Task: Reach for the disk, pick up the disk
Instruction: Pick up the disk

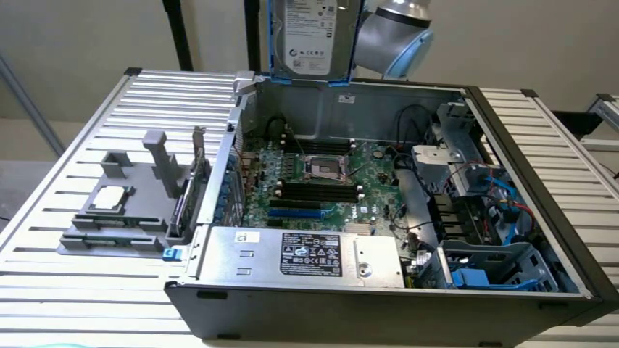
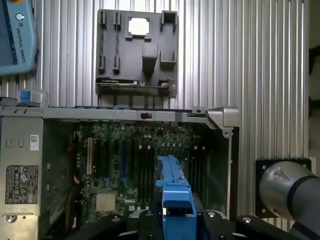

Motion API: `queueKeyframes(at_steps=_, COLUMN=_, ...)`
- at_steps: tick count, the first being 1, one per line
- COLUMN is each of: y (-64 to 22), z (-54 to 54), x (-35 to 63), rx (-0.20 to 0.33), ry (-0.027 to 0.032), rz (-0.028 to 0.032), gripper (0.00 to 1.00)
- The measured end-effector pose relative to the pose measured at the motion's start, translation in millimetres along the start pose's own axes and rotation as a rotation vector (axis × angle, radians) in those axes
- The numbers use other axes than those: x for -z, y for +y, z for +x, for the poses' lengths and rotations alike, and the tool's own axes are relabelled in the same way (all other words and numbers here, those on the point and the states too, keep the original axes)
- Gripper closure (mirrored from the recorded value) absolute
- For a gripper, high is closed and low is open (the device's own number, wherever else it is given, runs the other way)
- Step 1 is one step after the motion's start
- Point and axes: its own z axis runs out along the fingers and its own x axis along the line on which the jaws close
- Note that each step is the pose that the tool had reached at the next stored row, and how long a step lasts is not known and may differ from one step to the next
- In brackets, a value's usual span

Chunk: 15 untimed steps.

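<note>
- The jaws are clenched on the disk. In the wrist view their black parts press from both sides on the edge of its blue carrier, and no gap is seen.
- The disk is held upright above the far wall of the open computer case. Whether its lower edge is clear of that wall, I cannot tell.
- The disk is flat, rectangular and silver-grey, with blue plastic along both long sides. Its white label has printed lines and small round marks, too small to read.
- Next to the disk, above the case, is the robot arm, of smooth grey metal with a light-blue cap.
- In the wrist view the light-blue frame of a handheld control panel carries the words "UNIVERSAL ROBOTS".
- Inside the case, at the near wall, lies a silver box with a black label; the print cannot be read.
- On the floor of the case is a green motherboard with long black slots and a square socket.
- The case stands on a desk of ribbed silver metal.
- Beside the case, on the exterior view's left, is a grey plastic tray with a square silver chip on it.
</note>
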Motion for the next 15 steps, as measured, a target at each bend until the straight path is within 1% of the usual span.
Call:
queueKeyframes(at_steps=4, y=-13.4, z=9.0, x=0.8, rx=0.000, ry=0.0003, rz=0.0001, gripper=0.67)
queueKeyframes(at_steps=15, y=-40.1, z=40.8, x=3.8, rx=0.000, ry=0.0001, rz=0.0001, gripper=0.67)
